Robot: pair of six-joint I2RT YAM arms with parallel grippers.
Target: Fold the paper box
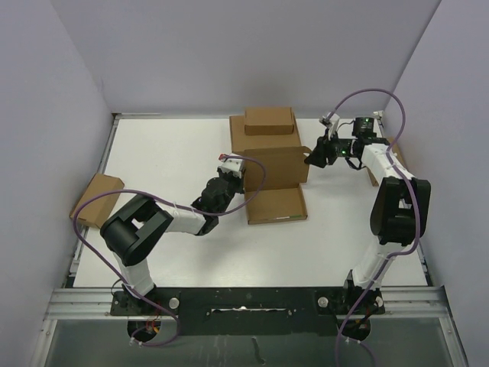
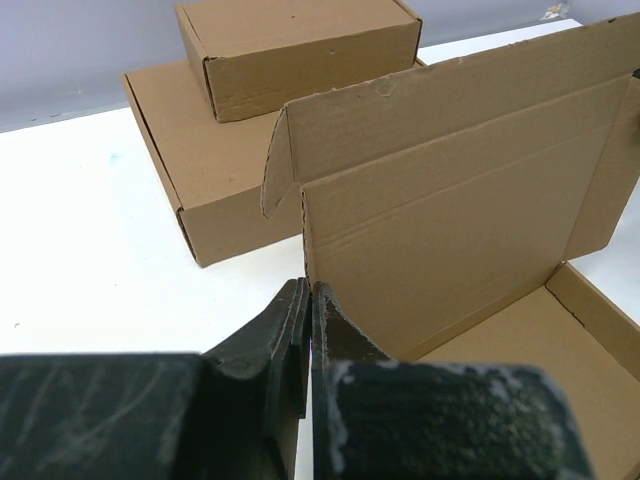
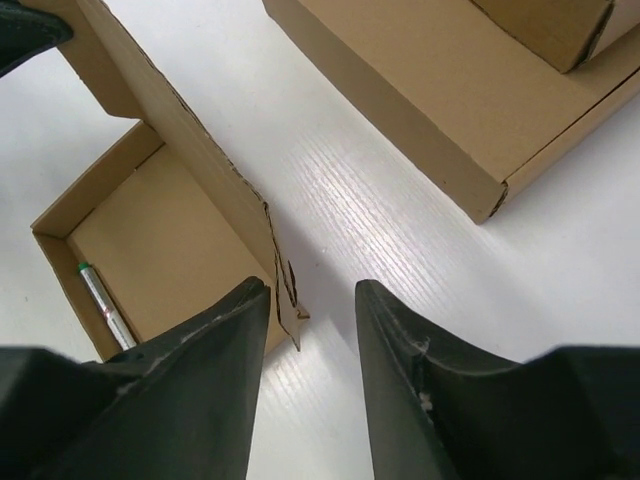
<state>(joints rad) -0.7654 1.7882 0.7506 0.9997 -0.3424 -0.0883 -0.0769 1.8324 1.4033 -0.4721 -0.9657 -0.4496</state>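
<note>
Working on white desk (image 1: 153, 153). Logged wide brown box (image 1: 246, 141) at rear; in front of it, at desk centre, paper box (image 1: 276, 205) with tray flat and lid panel raised upright; smaller closed box (image 1: 269, 118) stacked on the wide one. Noted left claw (image 2: 308, 300) clamped fully shut on lid's left edge. Noted right claw (image 3: 312, 288) partway apart beside lid's right side flap (image 3: 285, 300), gripping nothing. Judged step: folding that flap inward. Set fingers square across flap near its crease, pinch lightly, turn along the score, keep left pinch steady as anchor. Mind ragged tab edge. Avoid small metal rod (image 3: 100, 300) lying in tray.
</note>
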